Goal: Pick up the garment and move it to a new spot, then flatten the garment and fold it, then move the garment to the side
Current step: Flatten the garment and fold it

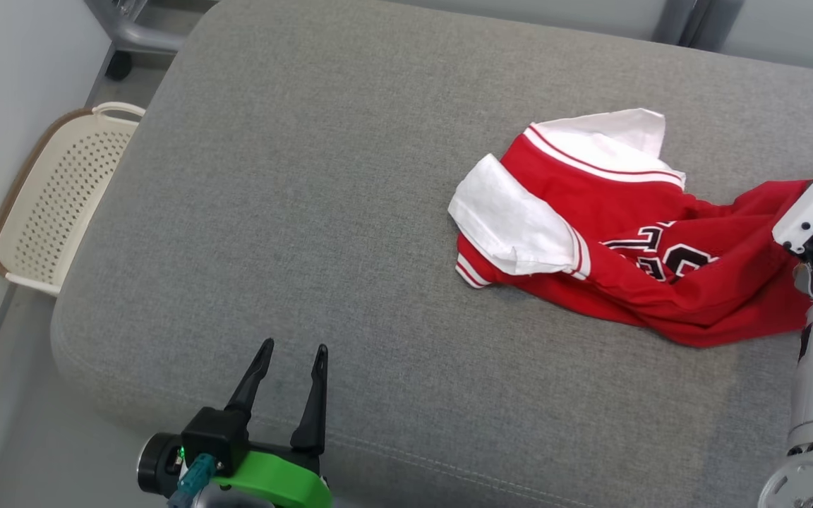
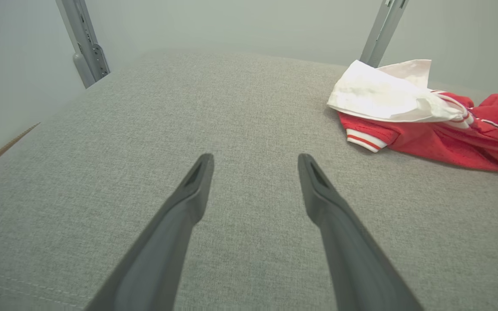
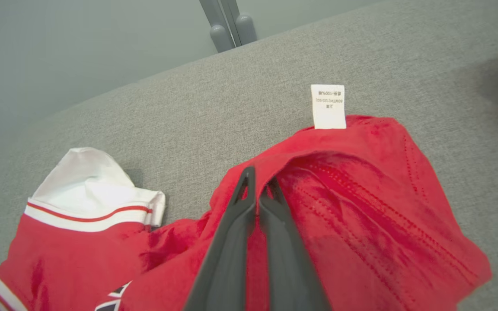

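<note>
Fingers of my left gripper (image 1: pixel 293 346) stand spread wide over the near edge of the grey cushion (image 1: pixel 322 212), holding nothing. Further in on my right, the right gripper (image 3: pixel 260 177) is pinched shut on a raised red fold of the garment (image 1: pixel 590 197), a red jersey with white sleeves crumpled on the cushion. Its black-and-white chest lettering is creased past reading, and the white care tag (image 3: pixel 328 106) carries print too small for me. Beyond, on the floor to the left, a cream perforated basket (image 1: pixel 61 204) shows a bare bottom.
</note>
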Controlling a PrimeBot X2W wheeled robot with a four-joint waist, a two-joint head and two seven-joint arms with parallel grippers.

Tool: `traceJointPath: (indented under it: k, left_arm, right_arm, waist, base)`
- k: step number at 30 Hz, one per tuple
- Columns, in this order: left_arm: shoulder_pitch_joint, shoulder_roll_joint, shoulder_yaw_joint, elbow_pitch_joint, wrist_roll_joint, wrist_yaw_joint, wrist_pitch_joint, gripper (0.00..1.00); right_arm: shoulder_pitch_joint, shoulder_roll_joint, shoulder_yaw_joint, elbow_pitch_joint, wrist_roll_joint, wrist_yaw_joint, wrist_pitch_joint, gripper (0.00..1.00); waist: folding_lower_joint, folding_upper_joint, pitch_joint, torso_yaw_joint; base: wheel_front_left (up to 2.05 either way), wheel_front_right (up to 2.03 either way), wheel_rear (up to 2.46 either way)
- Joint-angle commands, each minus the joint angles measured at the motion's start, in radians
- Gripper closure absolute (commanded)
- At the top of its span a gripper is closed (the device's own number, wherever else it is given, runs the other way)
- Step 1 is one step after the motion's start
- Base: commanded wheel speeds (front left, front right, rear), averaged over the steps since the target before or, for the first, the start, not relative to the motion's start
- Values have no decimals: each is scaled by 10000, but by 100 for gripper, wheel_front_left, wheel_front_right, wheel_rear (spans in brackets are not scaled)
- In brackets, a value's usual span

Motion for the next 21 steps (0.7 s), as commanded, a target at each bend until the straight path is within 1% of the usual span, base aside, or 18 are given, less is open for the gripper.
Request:
traceJointPath:
  k: [1, 2, 3, 7, 10, 13, 17, 21]
  left_arm:
    - [-220, 14, -37, -24, -32, 53, 0, 0]
    - [-245, 14, -61, -41, -62, 56, 1, 0]
    - [-274, 12, -82, -48, -78, 66, 1, 0]
    - [-393, 14, -159, -44, -130, 120, 1, 0]
    - [-445, 14, -151, -43, -170, 203, 0, 0]
    - [-380, 14, -64, -33, -126, 237, 0, 0]
    - [-208, 31, 138, -22, 41, 275, 0, 0]
    - [-42, 152, 365, -84, 224, 259, 0, 0]
  right_arm:
    - [-313, -45, -471, 311, -332, -2, -200, 100]
    - [-482, -48, -797, 508, -561, -2, -305, 100]
    - [-624, -45, -1059, 721, -747, -2, -369, 0]
    - [-1151, -50, -1827, 1337, -1458, -2, -679, 0]
    - [-1433, -39, -2011, 1667, -1694, -2, -904, 0]
    - [-1614, -47, -1822, 1844, -1632, -2, -1304, 0]
    - [-1411, -49, -1399, 1842, -1334, -2, -1754, 0]
    - [-887, -122, -1043, 1672, -908, -2, -1796, 0]
  waist:
    - [0, -1, 455, 446]
    - [0, -1, 526, 488]
    - [0, -1, 574, 522]
    - [0, -1, 670, 562]
    - [0, -1, 610, 500]
    - [0, -1, 421, 357]
    - [0, -1, 57, 73]
    - [0, -1, -362, -259]
  base:
    - [0, 0, 0]
    - [0, 0, 0]
    - [0, 0, 0]
    - [0, 0, 0]
    - [0, 0, 0]
    - [0, 0, 0]
    - [0, 0, 0]
    - [0, 0, 0]
